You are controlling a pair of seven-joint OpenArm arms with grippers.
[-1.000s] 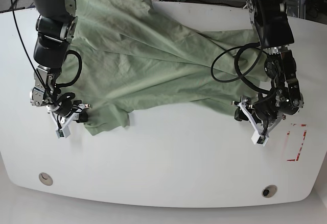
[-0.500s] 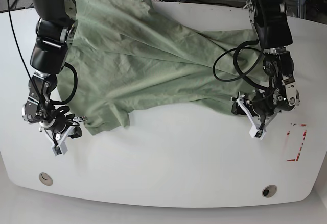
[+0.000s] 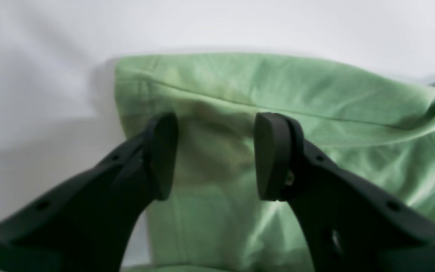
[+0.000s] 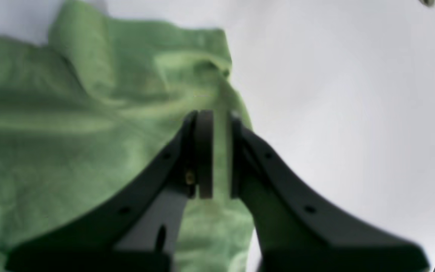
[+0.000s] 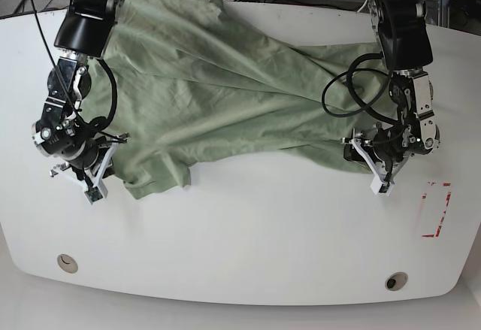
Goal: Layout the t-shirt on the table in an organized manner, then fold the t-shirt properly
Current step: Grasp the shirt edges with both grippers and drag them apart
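Fingers (image 4: 204,151) of right gripper (image 4: 217,151) are being clamped on t-shirt (image 5: 225,89) hem | left gripper (image 3: 215,155) is being held open over fabric | layout unfinished, t-shirt bunched on table (image 5: 263,240), folding not begun

We count: one t-shirt (image 5: 225,82), one table (image 5: 263,225), two grippers, two grommet holes at 6 o'clock, one red marking (image 5: 436,210).

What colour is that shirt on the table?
Pale sage green, plain; the t-shirt shows best in the base view.

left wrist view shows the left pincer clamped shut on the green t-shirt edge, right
Not quite. In the left wrist view the left pincer is open, its jaws spread apart over the green t-shirt edge, not clamped on it.
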